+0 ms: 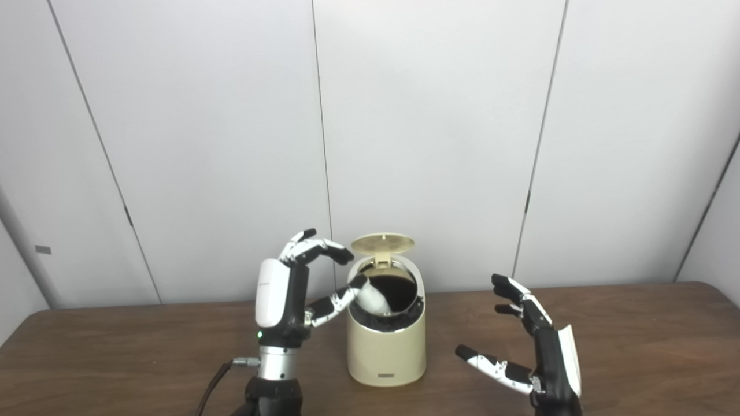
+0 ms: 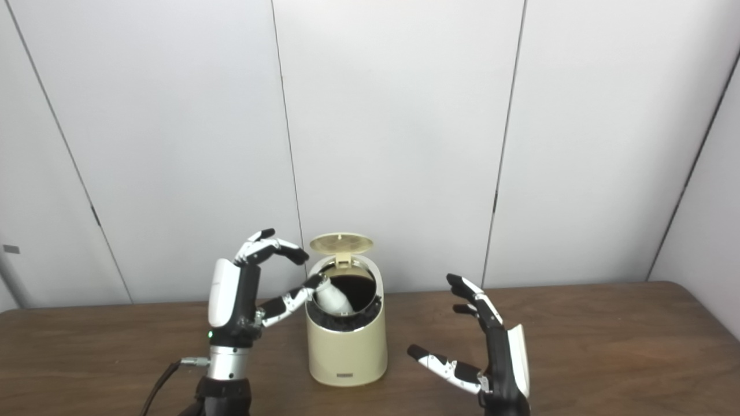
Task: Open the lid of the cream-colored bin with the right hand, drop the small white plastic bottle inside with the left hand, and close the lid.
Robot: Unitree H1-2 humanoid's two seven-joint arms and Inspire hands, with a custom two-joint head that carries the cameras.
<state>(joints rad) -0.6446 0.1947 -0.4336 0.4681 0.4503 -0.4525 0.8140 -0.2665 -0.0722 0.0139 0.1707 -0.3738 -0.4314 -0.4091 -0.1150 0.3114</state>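
Note:
The cream-colored bin (image 1: 386,352) stands mid-table with its round lid (image 1: 383,243) flipped up at the back, showing the dark inside. The small white bottle (image 1: 373,299) lies tilted in the bin's mouth, at the left of the opening. My left hand (image 1: 289,289) is raised just left of the bin, fingers (image 1: 318,249) curled above and apart from the thumb, whose tip reaches the bottle. It does not clasp the bottle. My right hand (image 1: 535,346) is held open to the right of the bin, palm toward it, touching nothing.
The brown wooden table (image 1: 115,346) runs wide on both sides of the bin. A white panelled wall (image 1: 433,144) stands close behind it. A black cable (image 1: 214,381) trails from my left wrist.

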